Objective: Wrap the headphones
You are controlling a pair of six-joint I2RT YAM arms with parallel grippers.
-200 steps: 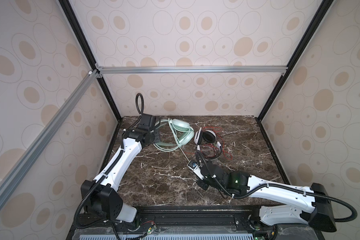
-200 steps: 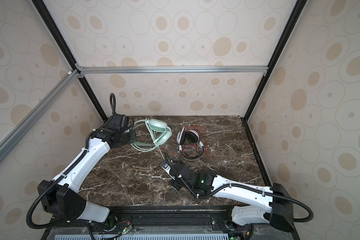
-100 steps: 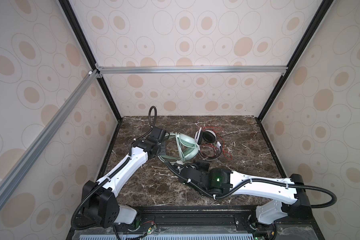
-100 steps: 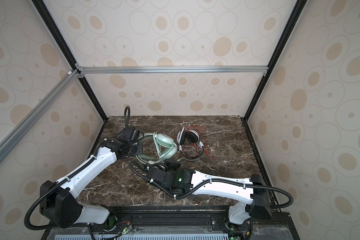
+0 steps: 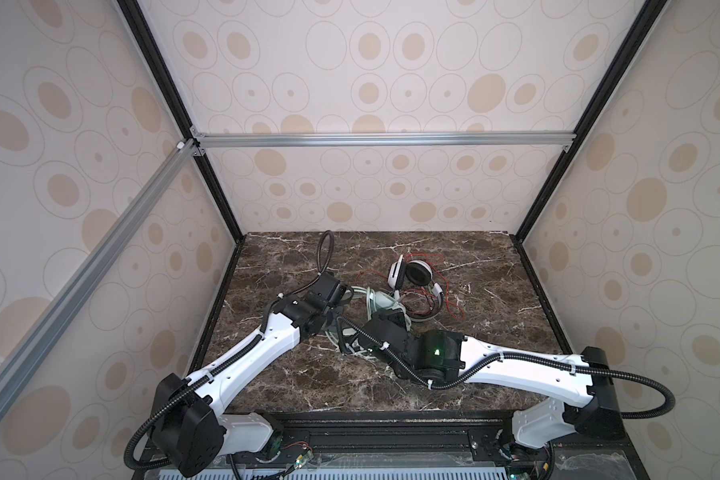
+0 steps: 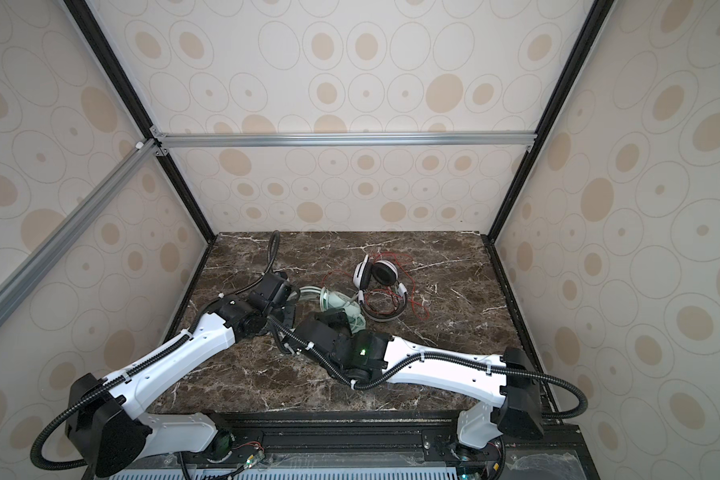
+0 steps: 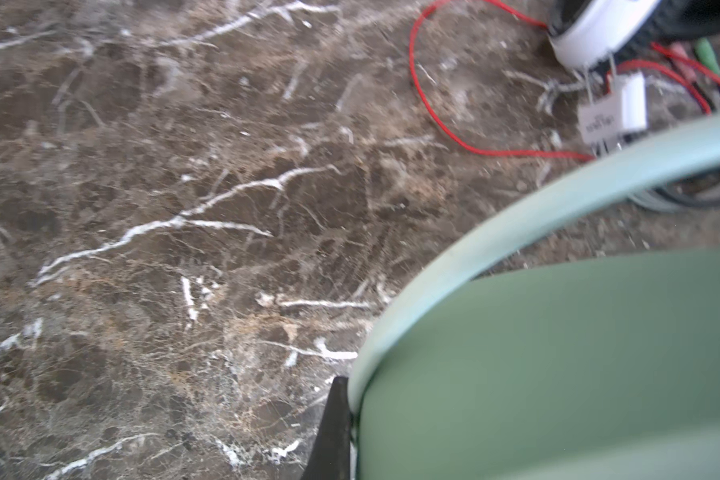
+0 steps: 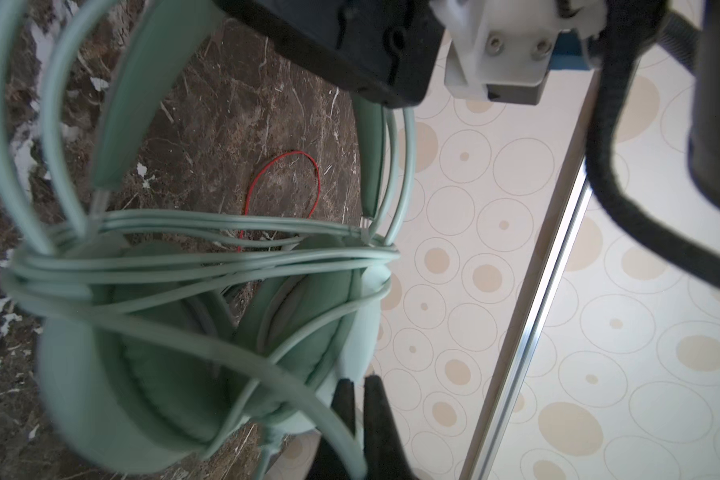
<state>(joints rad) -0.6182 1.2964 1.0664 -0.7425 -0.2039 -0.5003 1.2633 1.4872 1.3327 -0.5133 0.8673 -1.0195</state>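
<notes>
Jaws of the left gripper (image 5: 341,297) are closed on the headband (image 7: 558,353) of the mint green headphones (image 8: 100,374), which are found above the middle of the marble table (image 5: 474,353), just beside the white-and-black headphones (image 5: 412,276) and their loose red cable (image 5: 449,305). Jaws of the right gripper (image 8: 360,405) are pinched shut on the pale green cable (image 8: 208,226), several turns of which are seen laid across the ear cups. Another turn around the cups is judged to be the step in hand. It would be done well if the cable were drawn taut, laid close beside the existing turns and led clear of the red cable, with the headband held steady. In both top views the mint pair is largely hidden behind the two wrists. It is lifted off the table. No plug can be made out, so the length left to wind is unknown. Only one left finger is shown in the blurred left wrist view.
</notes>
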